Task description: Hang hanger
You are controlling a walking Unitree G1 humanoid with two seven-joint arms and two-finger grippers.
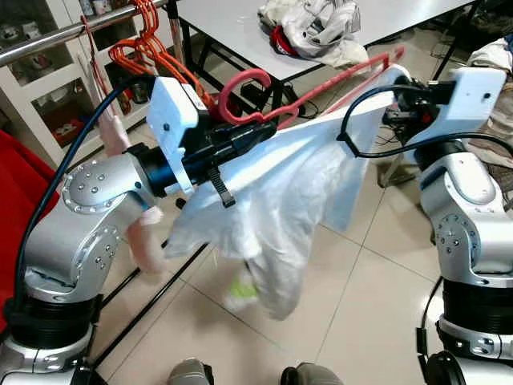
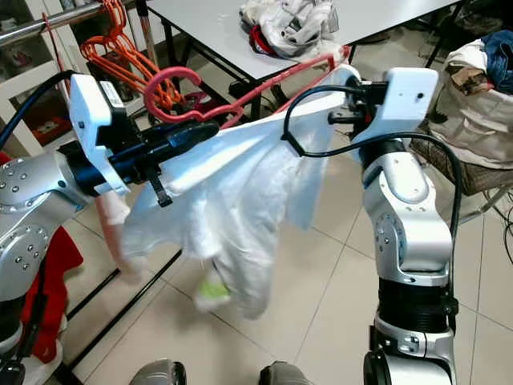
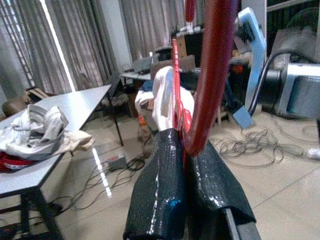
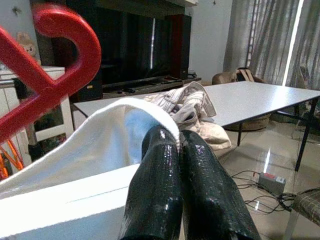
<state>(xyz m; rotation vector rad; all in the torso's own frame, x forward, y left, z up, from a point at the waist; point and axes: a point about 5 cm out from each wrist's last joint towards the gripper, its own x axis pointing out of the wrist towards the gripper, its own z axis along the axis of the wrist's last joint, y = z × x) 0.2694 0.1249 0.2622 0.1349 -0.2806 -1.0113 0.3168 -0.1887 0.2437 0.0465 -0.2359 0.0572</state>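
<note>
Beige tiled floor (image 1: 377,265), white table (image 1: 232,28), curtained windows (image 3: 30,45).

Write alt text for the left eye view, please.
The left gripper holds a red hanger and the right gripper holds a white garment above a tiled floor, near a metal rail.

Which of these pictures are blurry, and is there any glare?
Left eye view: the hanging white garment is smeared at its lower end, while the left gripper is sharp. Left wrist view: bright window glare streaks the floor, and the red hanger is soft close up. Right wrist view: the fingers shine.
</note>
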